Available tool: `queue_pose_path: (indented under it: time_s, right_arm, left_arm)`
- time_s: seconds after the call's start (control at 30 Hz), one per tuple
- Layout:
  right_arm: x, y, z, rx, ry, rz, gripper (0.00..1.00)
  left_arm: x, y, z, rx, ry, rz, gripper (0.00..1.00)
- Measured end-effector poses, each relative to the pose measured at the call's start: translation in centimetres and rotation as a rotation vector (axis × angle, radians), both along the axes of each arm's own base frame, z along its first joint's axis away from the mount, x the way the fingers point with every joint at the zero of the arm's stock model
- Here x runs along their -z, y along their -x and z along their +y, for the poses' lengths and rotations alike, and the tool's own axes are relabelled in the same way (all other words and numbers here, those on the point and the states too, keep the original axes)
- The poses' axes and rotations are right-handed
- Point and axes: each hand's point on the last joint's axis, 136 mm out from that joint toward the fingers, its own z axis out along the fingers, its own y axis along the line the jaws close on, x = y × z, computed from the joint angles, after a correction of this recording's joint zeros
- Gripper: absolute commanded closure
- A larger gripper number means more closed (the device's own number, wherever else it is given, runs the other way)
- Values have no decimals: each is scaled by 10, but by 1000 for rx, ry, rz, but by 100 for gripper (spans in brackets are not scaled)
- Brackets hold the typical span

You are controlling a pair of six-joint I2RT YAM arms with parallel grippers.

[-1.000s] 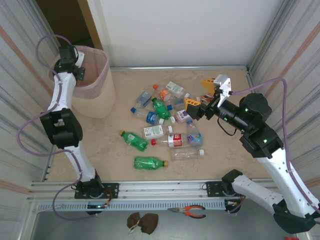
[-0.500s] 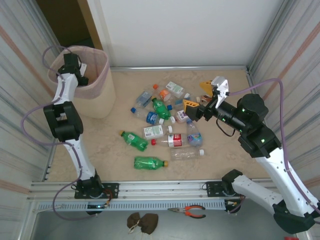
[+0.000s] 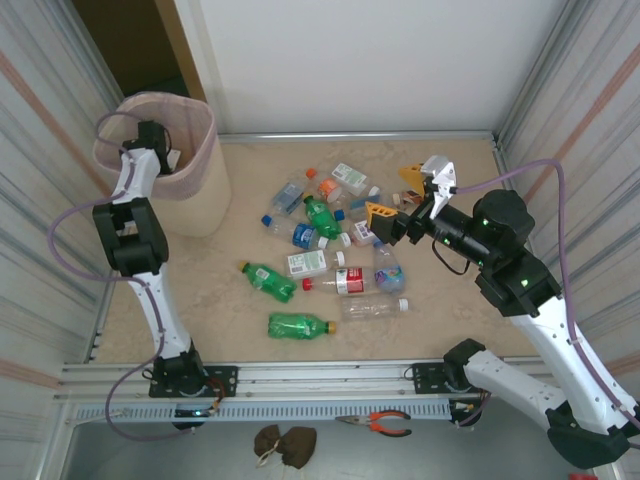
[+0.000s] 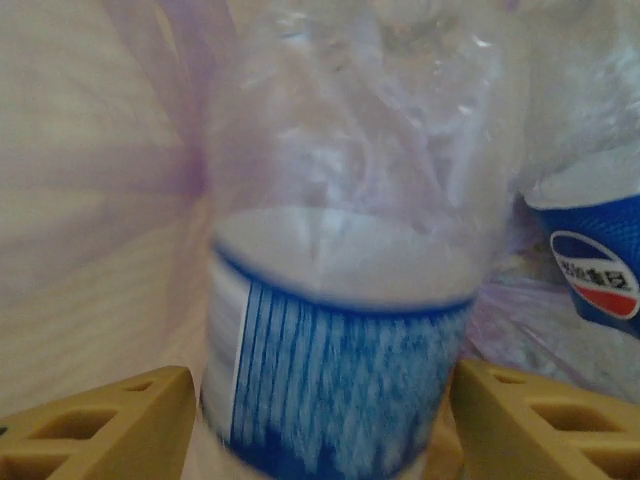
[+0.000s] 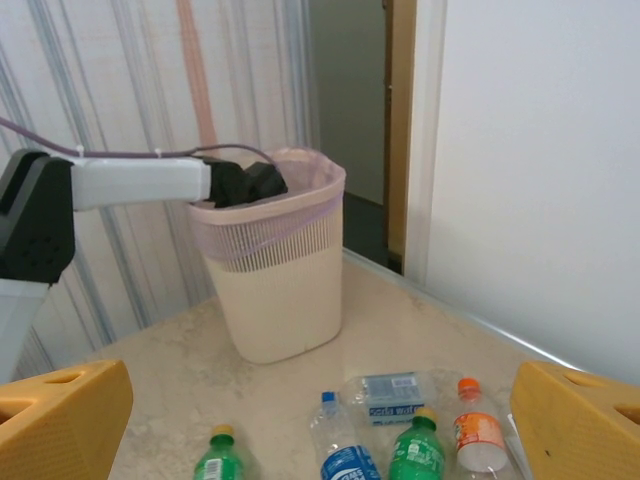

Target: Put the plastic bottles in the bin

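Note:
My left gripper (image 3: 152, 138) reaches down inside the pale-pink bin (image 3: 200, 205). In the left wrist view a clear bottle with a blue-striped label (image 4: 340, 350) stands blurred between the yellow fingers (image 4: 100, 425), with a thin gap on its left side. A Pepsi-labelled bottle (image 4: 595, 265) lies beside it in the bin. Several plastic bottles lie scattered on the table, among them a green one (image 3: 298, 325) and a red-labelled one (image 3: 345, 280). My right gripper (image 3: 398, 192) hovers open above the pile's right side, holding nothing, and faces the bin (image 5: 280, 290).
The table (image 3: 450, 330) is fenced by corrugated walls at left and right and a white wall behind. A dark doorway (image 5: 355, 110) opens behind the bin. Orange-handled pliers (image 3: 378, 423) lie on the shelf below the front rail.
My left gripper has swung from the bin's left rim over and down into the bin. The right gripper has stayed in place over the pile.

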Motion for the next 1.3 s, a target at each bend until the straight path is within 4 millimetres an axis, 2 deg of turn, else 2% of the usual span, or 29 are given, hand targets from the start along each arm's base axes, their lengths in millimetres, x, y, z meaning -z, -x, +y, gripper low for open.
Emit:
queue_pose_path:
  time_s: [0.33, 0.5, 0.6, 0.77, 0.93, 1.03, 1.13, 1.3]
  right_arm:
    - [3, 0, 0, 0, 3, 4, 4]
    - [3, 0, 0, 2, 4, 5, 4]
    - [4, -1, 0, 4, 4, 7, 4]
    - [6, -7, -5, 46, 11, 16, 4]
    - [19, -23, -16, 127, 35, 77, 5]
    - [23, -38, -29, 200, 28, 124, 5]
    - [32, -55, -50, 297, 3, 195, 5]
    - [56, -83, -89, 454, -68, 351, 8]
  left_arm:
    - [9, 26, -17, -33, 66, 73, 23]
    - [-2, 30, -23, -41, 89, 58, 18]
    - [-23, 29, -27, -40, 103, 6, 17]
    - [-70, 28, -35, -27, 132, -107, 16]
    - [-116, 29, -48, -5, 190, -225, 17]
    - [-140, 31, -58, 13, 241, -287, 16]
    - [-166, 37, -71, 42, 304, -353, 17]
    - [-210, 47, -94, 97, 422, -467, 17]
